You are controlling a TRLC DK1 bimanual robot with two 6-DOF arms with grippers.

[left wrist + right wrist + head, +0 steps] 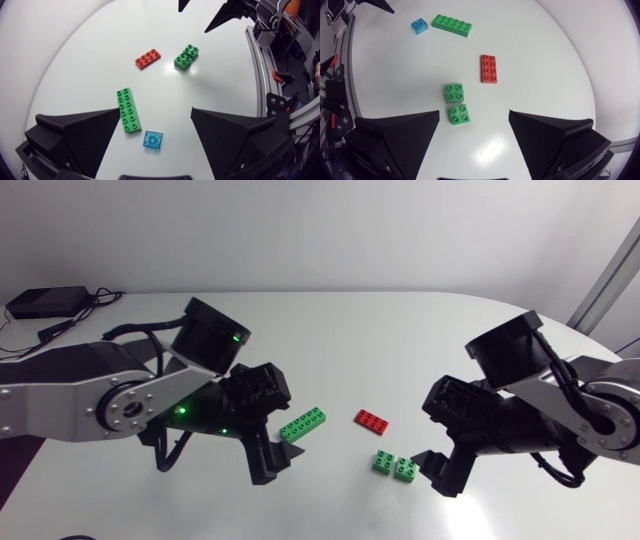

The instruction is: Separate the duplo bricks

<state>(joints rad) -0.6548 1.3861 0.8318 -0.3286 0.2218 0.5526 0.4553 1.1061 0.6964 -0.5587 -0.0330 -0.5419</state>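
Left end effector (155, 111) spread wide astride the blue brick (153, 139)

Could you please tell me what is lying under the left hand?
A small translucent blue brick lies on the table under the open left hand, beside one end of the long green brick. In the head view the hand covers it.

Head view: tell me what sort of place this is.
Most likely a robotics lab workbench: a plain white table, a left arm and right arm coming in from its sides, and a red brick and long green brick lying loose.
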